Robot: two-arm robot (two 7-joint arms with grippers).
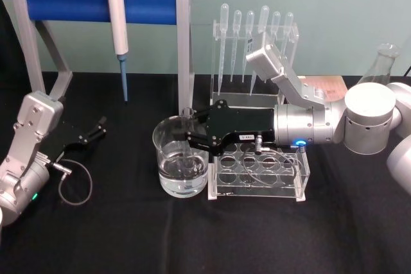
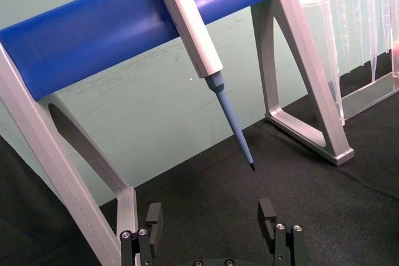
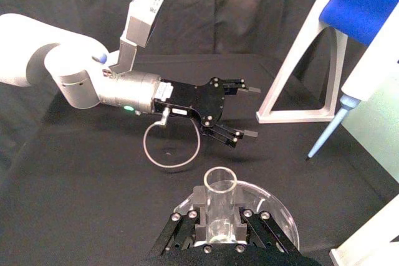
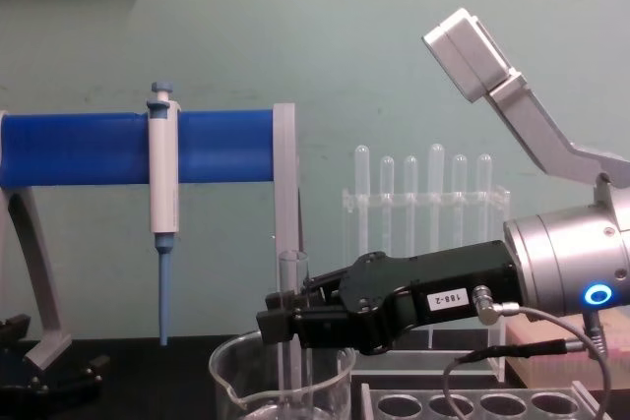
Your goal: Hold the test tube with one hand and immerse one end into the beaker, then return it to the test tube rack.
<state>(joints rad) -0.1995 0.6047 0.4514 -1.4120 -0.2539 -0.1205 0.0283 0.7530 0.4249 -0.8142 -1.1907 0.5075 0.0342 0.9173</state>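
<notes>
Glass test tube stands upright in the beaker at frame centre, clamped by the right tool. At lower left the left tool rests, jaws apart.

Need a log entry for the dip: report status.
Right gripper shut on test tube, upright, lower end inside beaker. Left gripper open, parked left. Test tube rack close beside beaker.

Right hand holding test tube upright in beaker, rack just beside — left hand well apart.
</notes>
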